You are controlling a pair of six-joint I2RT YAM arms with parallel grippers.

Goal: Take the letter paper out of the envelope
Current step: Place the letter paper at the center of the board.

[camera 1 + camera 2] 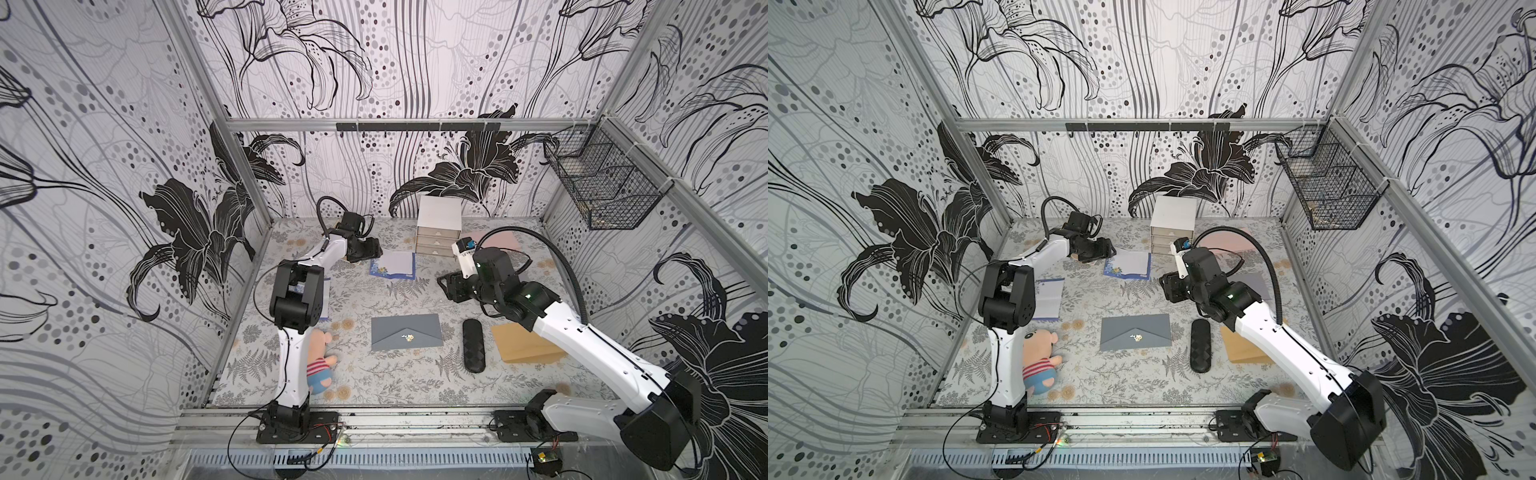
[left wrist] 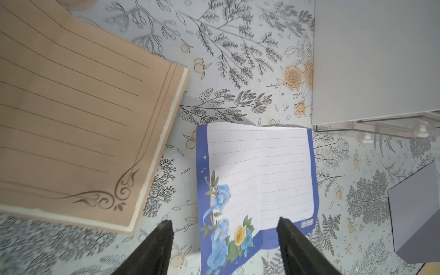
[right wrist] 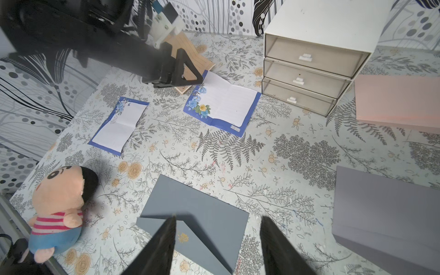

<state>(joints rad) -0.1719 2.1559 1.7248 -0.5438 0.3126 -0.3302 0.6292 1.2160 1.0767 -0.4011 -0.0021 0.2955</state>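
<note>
Blue-bordered letter paper [image 2: 257,181] lies unfolded well apart from the grey envelope [image 3: 197,209], left gripper [image 2: 223,221] and right gripper [image 3: 218,217] both spread empty, so removal looks done.

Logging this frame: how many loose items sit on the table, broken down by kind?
Letter sheets: 3 (blue floral sheet, second blue sheet, tan lined sheet)
Envelopes, the last two apparently so: 4 (grey envelope, brown envelope, pink envelope, lavender envelope)
Plush doll: 1
Drawer unit: 1
Black case: 1
Total: 10
</note>
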